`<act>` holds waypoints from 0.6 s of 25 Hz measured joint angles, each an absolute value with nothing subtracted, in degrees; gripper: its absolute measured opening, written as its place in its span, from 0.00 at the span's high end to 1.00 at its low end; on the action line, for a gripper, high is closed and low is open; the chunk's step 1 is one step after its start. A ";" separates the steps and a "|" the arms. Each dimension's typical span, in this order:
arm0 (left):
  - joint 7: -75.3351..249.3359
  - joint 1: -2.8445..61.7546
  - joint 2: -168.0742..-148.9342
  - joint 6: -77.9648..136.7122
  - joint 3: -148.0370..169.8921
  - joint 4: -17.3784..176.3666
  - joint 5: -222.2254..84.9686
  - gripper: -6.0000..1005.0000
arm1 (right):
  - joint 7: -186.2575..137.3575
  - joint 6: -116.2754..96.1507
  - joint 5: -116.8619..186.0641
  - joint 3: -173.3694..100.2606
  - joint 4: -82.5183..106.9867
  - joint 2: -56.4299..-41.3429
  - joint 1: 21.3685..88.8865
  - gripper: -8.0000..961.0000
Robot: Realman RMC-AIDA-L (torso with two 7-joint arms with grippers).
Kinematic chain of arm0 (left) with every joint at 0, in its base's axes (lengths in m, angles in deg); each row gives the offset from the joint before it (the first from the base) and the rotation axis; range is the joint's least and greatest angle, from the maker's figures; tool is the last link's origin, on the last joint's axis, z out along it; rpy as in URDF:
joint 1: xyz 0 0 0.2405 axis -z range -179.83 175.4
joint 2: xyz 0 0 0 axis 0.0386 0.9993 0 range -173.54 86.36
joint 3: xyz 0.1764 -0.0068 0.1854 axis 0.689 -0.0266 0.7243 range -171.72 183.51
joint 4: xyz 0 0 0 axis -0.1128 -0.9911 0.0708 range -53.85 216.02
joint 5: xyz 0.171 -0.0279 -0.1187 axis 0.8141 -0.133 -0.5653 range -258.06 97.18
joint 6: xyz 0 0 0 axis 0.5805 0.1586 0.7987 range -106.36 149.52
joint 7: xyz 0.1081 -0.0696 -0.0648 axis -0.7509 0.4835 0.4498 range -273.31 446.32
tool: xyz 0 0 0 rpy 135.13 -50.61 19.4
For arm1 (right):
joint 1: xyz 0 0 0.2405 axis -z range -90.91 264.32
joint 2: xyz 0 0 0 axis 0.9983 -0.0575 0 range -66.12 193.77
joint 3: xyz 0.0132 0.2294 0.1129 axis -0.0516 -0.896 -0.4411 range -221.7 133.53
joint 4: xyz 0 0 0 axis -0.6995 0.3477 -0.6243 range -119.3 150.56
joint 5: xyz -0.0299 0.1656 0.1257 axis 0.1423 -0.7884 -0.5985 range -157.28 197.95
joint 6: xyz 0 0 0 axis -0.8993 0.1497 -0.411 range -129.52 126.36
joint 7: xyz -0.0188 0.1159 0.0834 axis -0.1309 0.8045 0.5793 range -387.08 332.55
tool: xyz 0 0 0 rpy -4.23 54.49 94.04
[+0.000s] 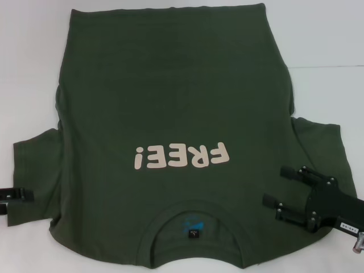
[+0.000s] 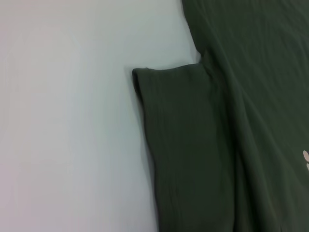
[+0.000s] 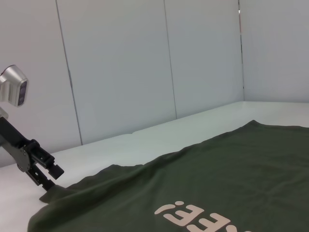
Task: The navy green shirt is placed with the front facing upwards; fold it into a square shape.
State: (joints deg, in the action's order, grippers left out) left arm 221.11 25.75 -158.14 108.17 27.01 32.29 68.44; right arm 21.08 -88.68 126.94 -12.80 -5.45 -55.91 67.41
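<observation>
One white bench (image 1: pixel 34 68) carried one navy green shirt (image 1: pixel 170 96), a soft, matte cotton piece spread flat and front up, collar (image 1: pixel 193 219) nearest the robot, cream "FREE!" lettering (image 1: pixel 182 156) across the chest. Two black grippers flanked it: the right gripper (image 1: pixel 281 190) spread wide and empty over the right sleeve; the left gripper (image 1: pixel 14 196) at the left sleeve's edge, open.

Shirt (image 1: pixel 170 114) lies on table (image 1: pixel 330 34), collar (image 1: pixel 193 213) nearest.
</observation>
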 joint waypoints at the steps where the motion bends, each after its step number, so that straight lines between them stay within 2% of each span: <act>1: 221.21 25.79 -158.14 108.16 27.01 32.30 68.44 0.20 | 21.08 -88.65 126.94 -12.80 -5.45 -55.89 67.40 0.13; 15: 221.91 26.54 -158.04 108.06 26.99 34.05 68.53 0.22 | 21.07 -88.57 126.94 -12.89 -5.45 -55.87 67.17 0.13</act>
